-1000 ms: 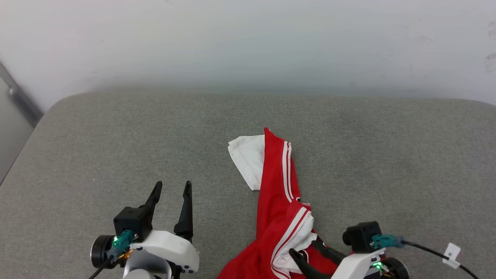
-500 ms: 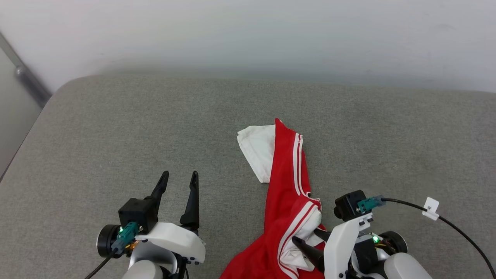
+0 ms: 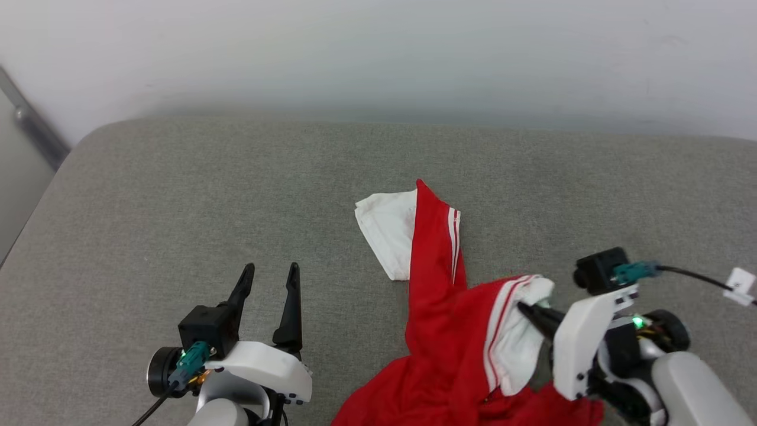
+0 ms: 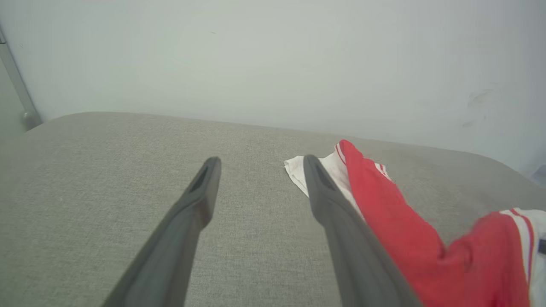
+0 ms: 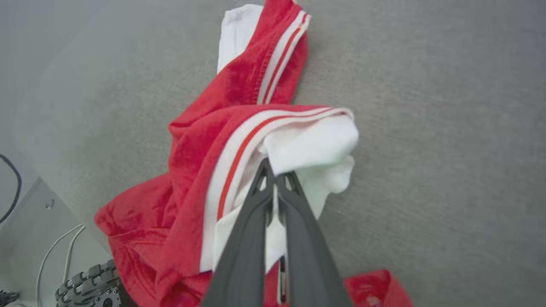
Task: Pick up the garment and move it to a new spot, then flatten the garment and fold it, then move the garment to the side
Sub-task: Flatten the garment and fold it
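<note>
Grey cushion (image 3: 177, 207) below a white wall bears the garment (image 3: 437, 278), bunched at its near edge. Our right end effector (image 3: 525, 309) pinches white fabric by the striped trim, presumably for carrying; our left end effector (image 3: 272, 269) hovers wide and empty beside it

The left gripper (image 3: 271, 267) and right gripper (image 3: 523, 306) are each showing two long, tapered dark fingers (image 4: 187, 221), a glossy white wrist shell (image 3: 260, 370), a black camera block (image 3: 204, 328) and a teal connector (image 3: 190, 360); a white-tagged black cable (image 3: 686, 273) is trailing from the right one.
</note>
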